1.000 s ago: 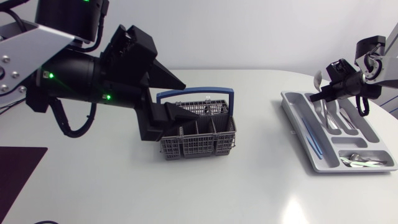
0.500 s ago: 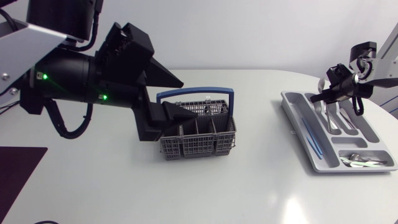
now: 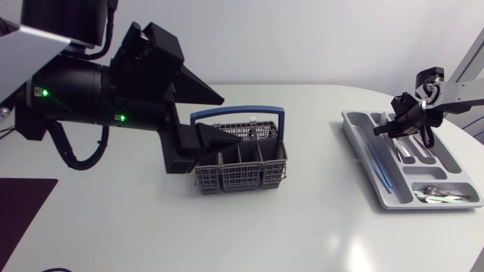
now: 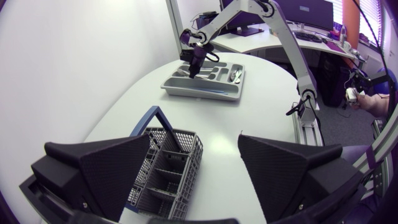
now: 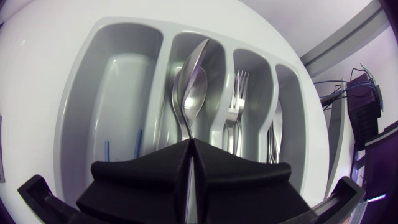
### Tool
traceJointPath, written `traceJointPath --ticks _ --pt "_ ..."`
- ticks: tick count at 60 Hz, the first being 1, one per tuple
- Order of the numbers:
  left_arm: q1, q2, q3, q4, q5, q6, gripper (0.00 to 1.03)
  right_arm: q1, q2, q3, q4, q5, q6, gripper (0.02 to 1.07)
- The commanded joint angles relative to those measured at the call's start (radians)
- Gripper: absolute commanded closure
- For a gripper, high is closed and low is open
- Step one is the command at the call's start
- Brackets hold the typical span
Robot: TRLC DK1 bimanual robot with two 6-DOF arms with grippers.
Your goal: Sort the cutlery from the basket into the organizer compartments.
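The grey wire basket with a blue handle stands mid-table. My left gripper hangs open just above its left end; in the left wrist view the basket lies ahead between the wide-apart fingers, and I see no cutlery in it. The grey organizer lies at the right. Low over its far end, my right gripper is shut on a spoon by the handle. The bowl points ahead over the second compartment, where another spoon lies.
Forks fill the compartment beside the spoons. Thin blue sticks lie in the long left compartment, and small spoons in the near cross compartment. A dark mat covers the table's near left corner.
My right gripper has come down over the organizer with the spoon still held. The left arm has stayed nearly still above the basket.
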Motion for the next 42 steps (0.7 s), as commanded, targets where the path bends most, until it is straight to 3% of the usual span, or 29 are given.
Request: traceJointPath --ticks 1,6,11,15,22,42 --pt "-0.012 -0.014 -0.018 -0.006 -0.01 -0.019 0.05 -0.001 0.03 0.023 -0.018 0.001 0.025 1.01" --pt "-0.017 -0.017 -0.017 -0.007 -0.018 -0.019 0.05 0.001 0.032 0.021 -0.018 0.001 0.025 1.0" --pt "-0.017 -0.018 -0.017 -0.009 -0.02 -0.019 0.06 0.001 0.03 0.021 -0.026 -0.015 0.024 0.73" --pt "-0.017 -0.02 -0.015 -0.01 -0.021 -0.019 0.05 0.001 0.024 0.016 -0.029 -0.021 0.024 0.67" --pt "-0.02 -0.02 -0.009 -0.01 -0.024 -0.019 0.06 0.001 0.006 0.013 -0.038 -0.033 0.022 0.42" --pt "-0.011 -0.038 -0.004 -0.019 -0.046 -0.03 0.05 0.019 -0.255 -0.132 -0.016 -0.105 0.014 0.32"
